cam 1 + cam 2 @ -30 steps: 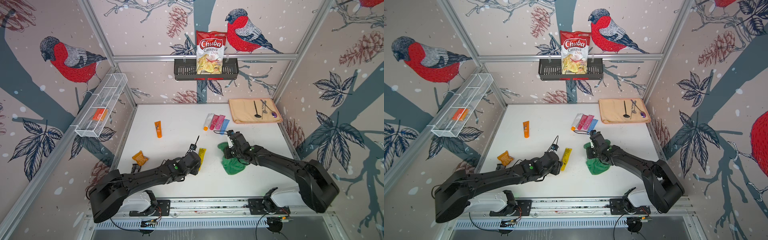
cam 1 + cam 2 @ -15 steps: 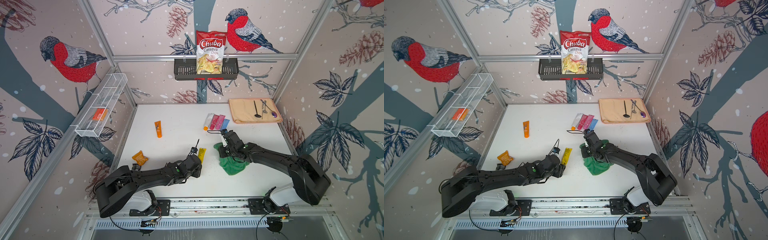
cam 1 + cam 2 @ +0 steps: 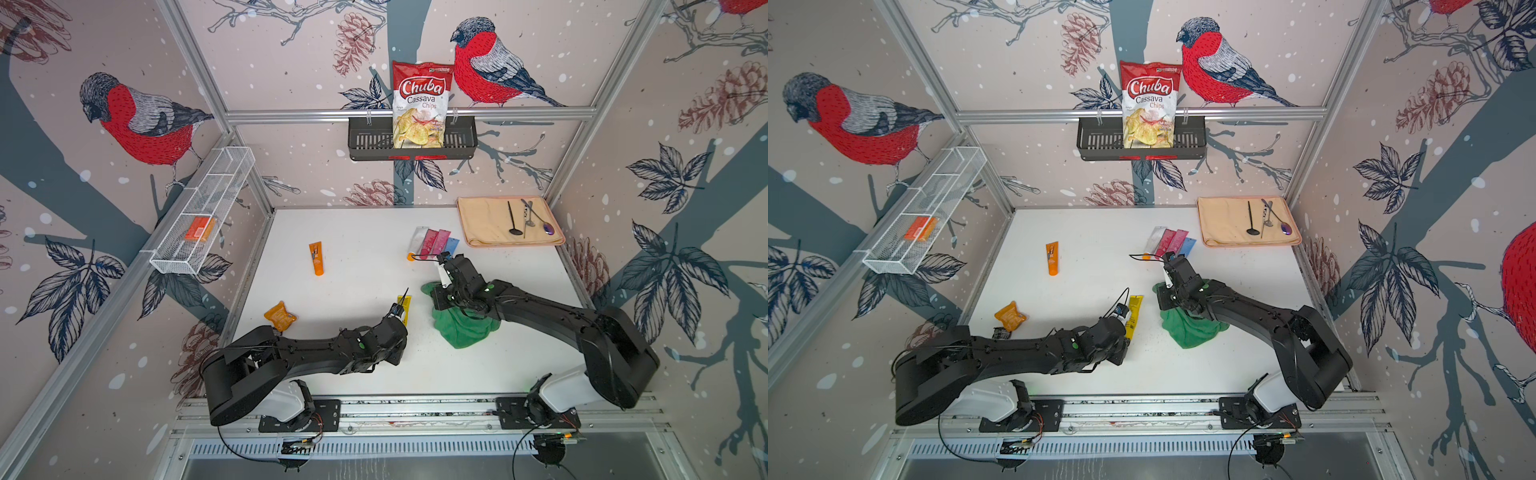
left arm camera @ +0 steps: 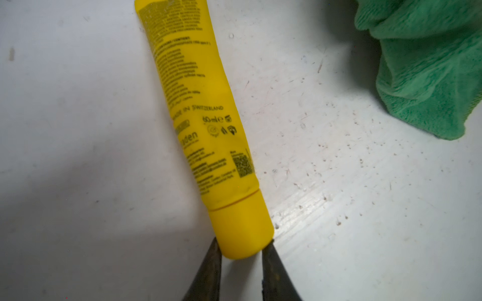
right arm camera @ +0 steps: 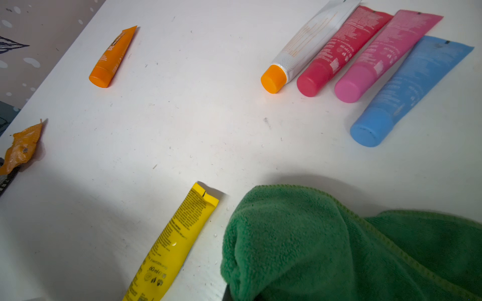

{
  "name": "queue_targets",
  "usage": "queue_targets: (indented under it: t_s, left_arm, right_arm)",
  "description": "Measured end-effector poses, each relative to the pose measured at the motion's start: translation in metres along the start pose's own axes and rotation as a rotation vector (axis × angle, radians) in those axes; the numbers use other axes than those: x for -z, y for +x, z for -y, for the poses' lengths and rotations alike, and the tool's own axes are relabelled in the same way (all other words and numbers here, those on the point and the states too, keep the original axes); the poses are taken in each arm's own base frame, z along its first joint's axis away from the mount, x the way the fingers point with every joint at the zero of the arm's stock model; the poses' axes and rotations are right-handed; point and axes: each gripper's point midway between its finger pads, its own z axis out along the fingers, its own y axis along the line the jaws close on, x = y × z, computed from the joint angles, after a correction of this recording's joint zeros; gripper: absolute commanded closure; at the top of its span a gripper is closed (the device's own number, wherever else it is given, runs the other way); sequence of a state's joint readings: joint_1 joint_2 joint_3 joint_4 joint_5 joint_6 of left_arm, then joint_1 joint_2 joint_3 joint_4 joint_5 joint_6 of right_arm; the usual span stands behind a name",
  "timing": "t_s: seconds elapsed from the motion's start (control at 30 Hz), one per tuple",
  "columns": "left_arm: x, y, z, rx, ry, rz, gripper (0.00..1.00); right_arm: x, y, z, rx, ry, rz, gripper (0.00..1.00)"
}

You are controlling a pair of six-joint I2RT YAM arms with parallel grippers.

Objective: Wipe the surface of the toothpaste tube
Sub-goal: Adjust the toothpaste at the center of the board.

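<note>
2 overhead views, 2 wrist close-ups

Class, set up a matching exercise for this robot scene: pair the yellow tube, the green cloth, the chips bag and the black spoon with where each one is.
Things
1. yellow tube
2. green cloth
3. chips bag
4. black spoon

Places
A. on the beige towel
B. in the black wall basket
C. cap between the left gripper's fingertips
D. bunched up beside the yellow tube

Pairs: 1-C, 2-D, 3-B, 4-A
</note>
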State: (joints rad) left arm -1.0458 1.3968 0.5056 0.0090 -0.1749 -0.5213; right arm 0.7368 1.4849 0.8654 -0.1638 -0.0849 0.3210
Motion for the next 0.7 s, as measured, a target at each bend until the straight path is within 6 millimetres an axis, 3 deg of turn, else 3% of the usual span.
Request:
queue_targets:
  t_s: [0.13,0.17,0.27,0.3,0.37,0.47,0.57,0.7]
  left_arm:
    - [0.004,-0.007,0.000,-0.059,-0.008,0.021,0.78]
    - [0.005,-0.007,0.000,-0.077,-0.008,0.025,0.70]
    - [0.005,-0.009,-0.002,-0.104,-0.018,0.030,0.30]
    - [0.006,-0.011,-0.002,-0.103,-0.021,0.032,0.21]
    - [0.009,-0.017,0.002,-0.086,-0.010,0.048,0.14]
    - [0.013,-0.030,0.010,-0.029,0.013,0.068,0.15]
    - [0.011,-0.036,0.017,0.020,0.029,0.067,0.29]
    - [-0.004,-0.028,0.014,0.033,-0.012,0.013,0.43]
  right_arm:
    - [0.001,0.002,-0.009,0.001,-0.052,-0.002,1.00]
    - [0.002,0.003,-0.011,0.002,-0.068,-0.004,1.00]
    - [0.003,0.006,-0.016,0.002,-0.100,-0.012,1.00]
    - [0.003,0.006,-0.017,0.002,-0.106,-0.012,1.00]
    - [0.004,0.005,-0.016,-0.003,-0.111,-0.008,1.00]
    - [0.004,0.005,-0.013,-0.011,-0.113,-0.010,1.00]
    - [0.003,0.006,-0.011,-0.014,-0.114,-0.012,1.00]
    - [0.003,0.008,-0.012,-0.013,-0.119,-0.013,1.00]
